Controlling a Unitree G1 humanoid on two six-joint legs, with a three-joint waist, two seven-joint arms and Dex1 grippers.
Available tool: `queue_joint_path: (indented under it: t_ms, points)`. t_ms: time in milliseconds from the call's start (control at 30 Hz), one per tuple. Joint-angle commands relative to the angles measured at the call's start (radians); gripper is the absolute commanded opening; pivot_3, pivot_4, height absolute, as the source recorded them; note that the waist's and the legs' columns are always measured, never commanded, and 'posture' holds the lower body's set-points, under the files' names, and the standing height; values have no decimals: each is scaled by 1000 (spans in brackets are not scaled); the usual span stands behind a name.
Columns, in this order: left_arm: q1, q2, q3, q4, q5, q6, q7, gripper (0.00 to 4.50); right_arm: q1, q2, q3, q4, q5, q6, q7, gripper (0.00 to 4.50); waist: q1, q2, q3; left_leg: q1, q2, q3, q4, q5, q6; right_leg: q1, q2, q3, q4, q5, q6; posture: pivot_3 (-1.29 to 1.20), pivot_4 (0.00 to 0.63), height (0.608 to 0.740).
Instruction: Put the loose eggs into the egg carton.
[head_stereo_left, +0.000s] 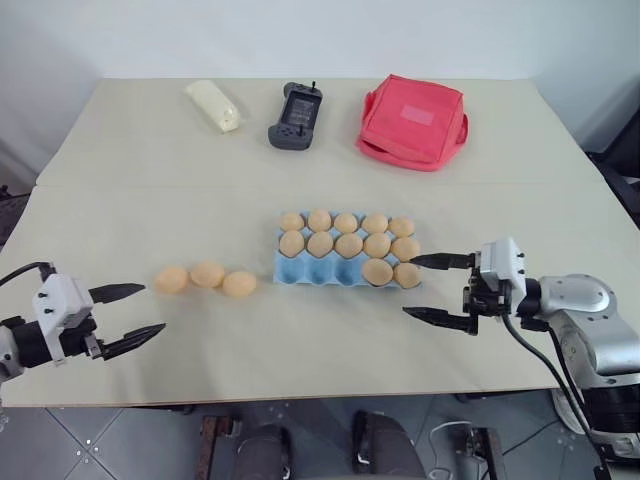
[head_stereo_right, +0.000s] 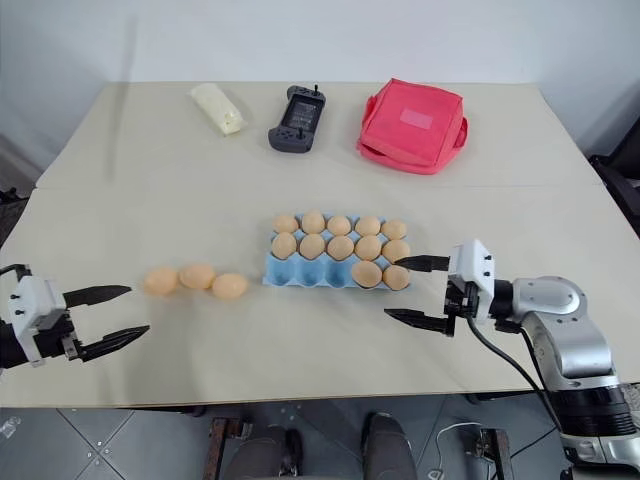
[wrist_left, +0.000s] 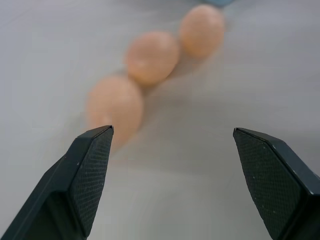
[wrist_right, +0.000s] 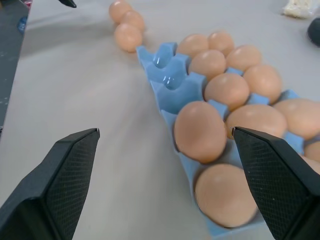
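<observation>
I am holding my left gripper and right gripper with jaws apart, both empty. Three loose eggs are lying touching in a row across the tabletop, left of the egg carton. Nudging one egg risks rolling its neighbours. The carton's long axis is running left-right, its three near-left cups open.

The egg carton was light blue, and the eggs in its cups were pale tan-orange, as were the three loose eggs beside it. The table was plain beige. At its far edge lay a pale yellow packet, a dark grey handheld device and a red pouch. The gripper fingers were black with a fine cross-hatched texture.
</observation>
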Motion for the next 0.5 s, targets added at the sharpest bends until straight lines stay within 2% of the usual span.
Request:
queue_joint_path:
  t_ms: [33, 233, 500]
  points:
    - [-41, -18, -29, -51, -21, 11, 6, 4090, 7, -9, -34, -12, 15, -17, 0, 4460, 2, 0, 0, 0, 0, 0, 0, 0, 0, 0, 0, 0, 0, 0, 0, 0, 150, 740]
    - [-203, -47, -234, -133, 17, 105, 10, 4090, 20, 2, -11, -42, 4, -14, -15, 4460, 15, 0, 0, 0, 0, 0, 0, 0, 0, 0, 0, -1, 2, 2, 0, 0, 150, 740]
    - [-486, -118, -462, -39, 152, 120, 32, 4090, 15, 10, 1, -59, 0, -8, -33, 4460, 22, 0, 0, 0, -2, 4, 2, 0, 0, 0, 1, -1, 2, 2, 1, 0, 150, 740]
